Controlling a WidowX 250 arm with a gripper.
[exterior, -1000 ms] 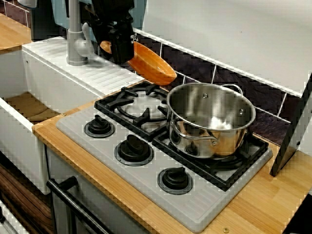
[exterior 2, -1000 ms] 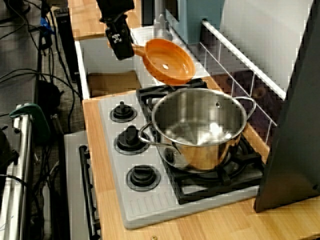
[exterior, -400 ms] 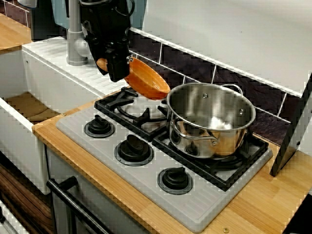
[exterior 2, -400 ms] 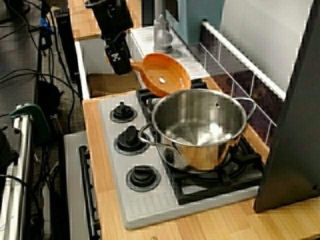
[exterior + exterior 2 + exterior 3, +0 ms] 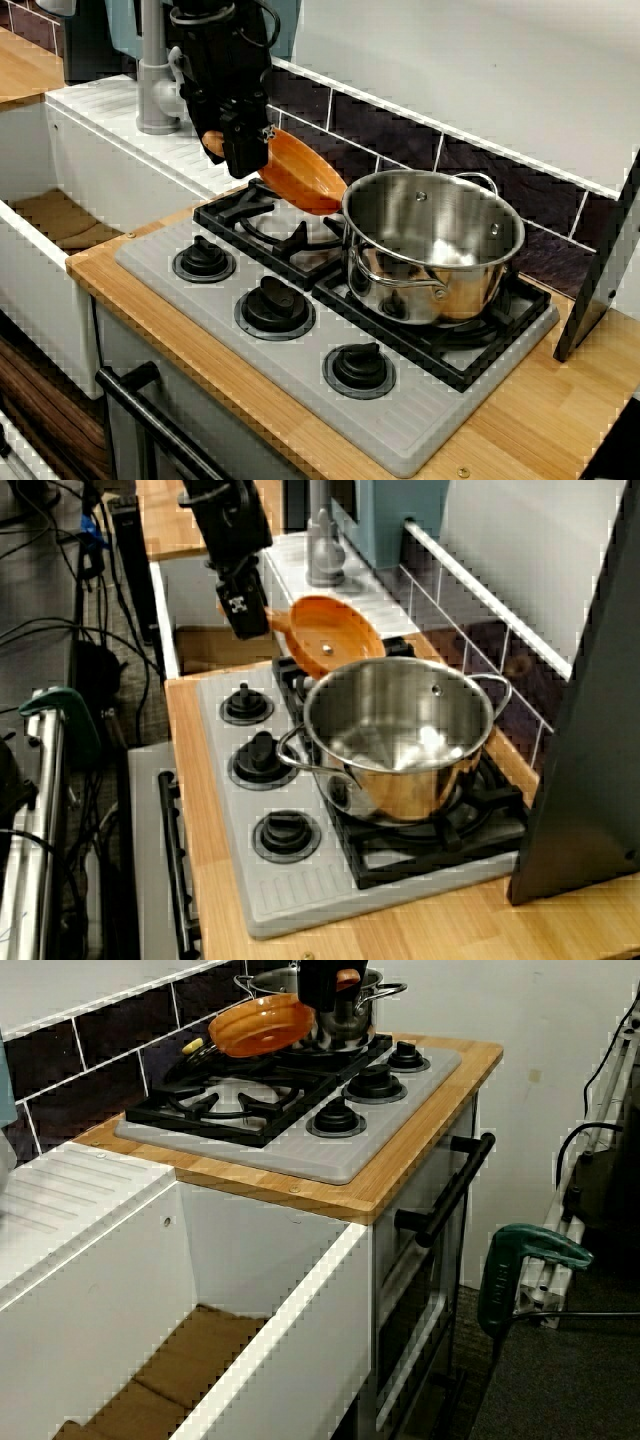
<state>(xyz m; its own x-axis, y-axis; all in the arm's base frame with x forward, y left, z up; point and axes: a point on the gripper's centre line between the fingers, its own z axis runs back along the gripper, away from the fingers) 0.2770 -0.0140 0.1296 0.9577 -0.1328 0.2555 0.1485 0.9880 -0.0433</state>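
My black gripper [image 5: 243, 160] is shut on the handle of an orange frying pan [image 5: 302, 176]. The pan hangs tilted just above the back-left burner grate [image 5: 268, 226] of the grey hob. Its far edge is close to the steel pot [image 5: 435, 240] on the right burners; I cannot tell if they touch. In the view along the counter, the gripper [image 5: 247, 618] stands left of the pan [image 5: 336, 640], with the pot [image 5: 400, 730] in front. From the sink end, the pan [image 5: 260, 1022] floats over the grate below the gripper [image 5: 322, 988].
A grey tap [image 5: 150, 70] and white draining board stand left of the hob, beside the sink [image 5: 55, 215]. Three black knobs [image 5: 272, 305] line the hob's front. A dark tiled wall runs behind. A black panel [image 5: 600, 270] leans at the right. A green power tool stands on the floor.
The gripper has carried the pan down and toward the back-left burner, and the pan sits lower and closer to the pot. The pot has not moved.
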